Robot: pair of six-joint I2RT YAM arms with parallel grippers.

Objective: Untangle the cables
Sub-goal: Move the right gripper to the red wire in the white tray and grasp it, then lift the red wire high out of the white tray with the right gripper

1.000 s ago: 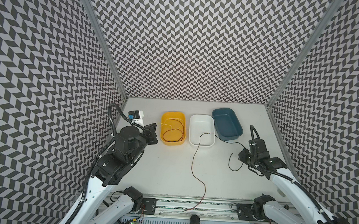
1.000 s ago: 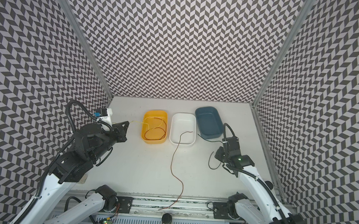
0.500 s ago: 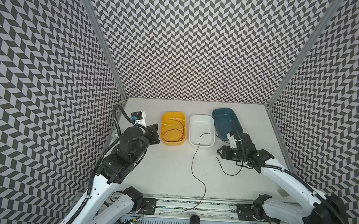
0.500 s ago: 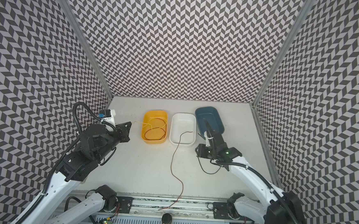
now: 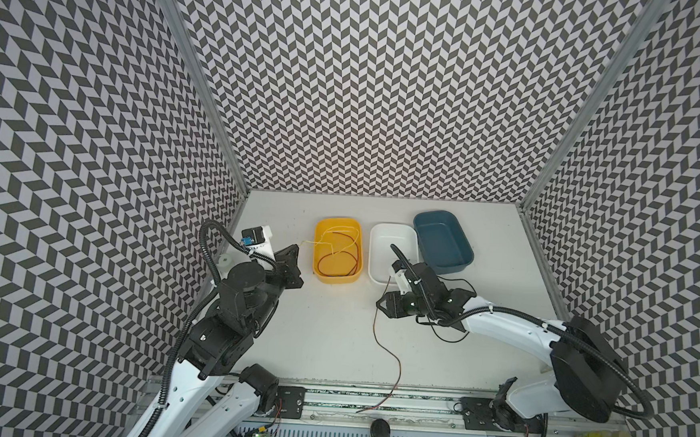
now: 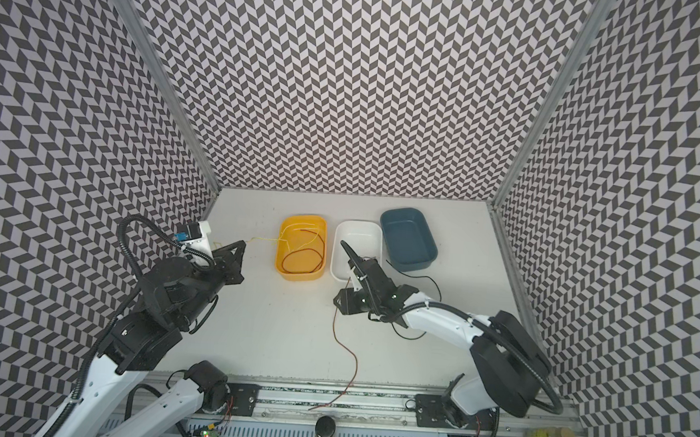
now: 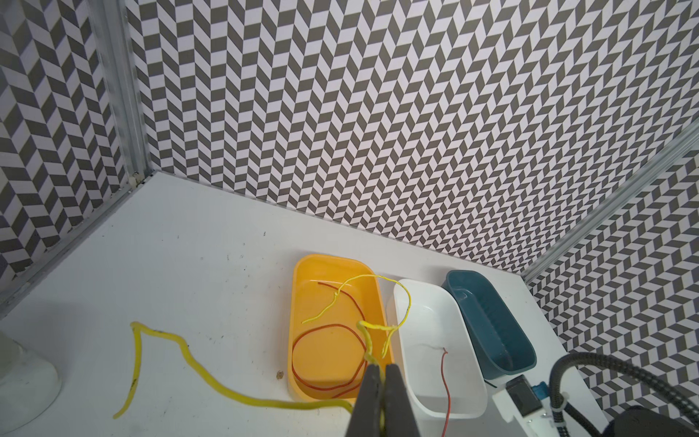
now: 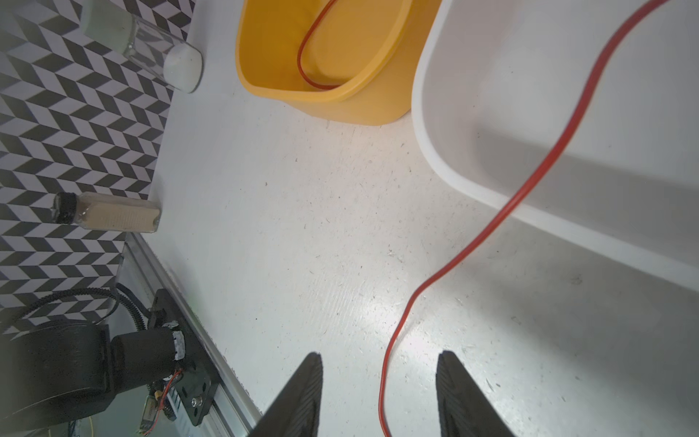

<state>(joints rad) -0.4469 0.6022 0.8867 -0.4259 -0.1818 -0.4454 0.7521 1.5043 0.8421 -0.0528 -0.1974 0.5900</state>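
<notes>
Seemingly midway, the left claw (image 7: pixel 382 369) pinches the yellow cable (image 7: pixel 264 404) looped over a coiled red cable (image 8: pixel 301 51) in the yellow tray (image 5: pixel 336 280), while the right claw (image 8: pixel 380 355) gapes astride the long red cable (image 8: pixel 544 166) running toward six o'clock from the white tray (image 5: pixel 380 246), neither yet freed.

Bright, even light, soft shadows, glare on the table (image 8: pixel 368 302), and the yellow cable (image 7: pixel 227 395) blurred near the lens.
</notes>
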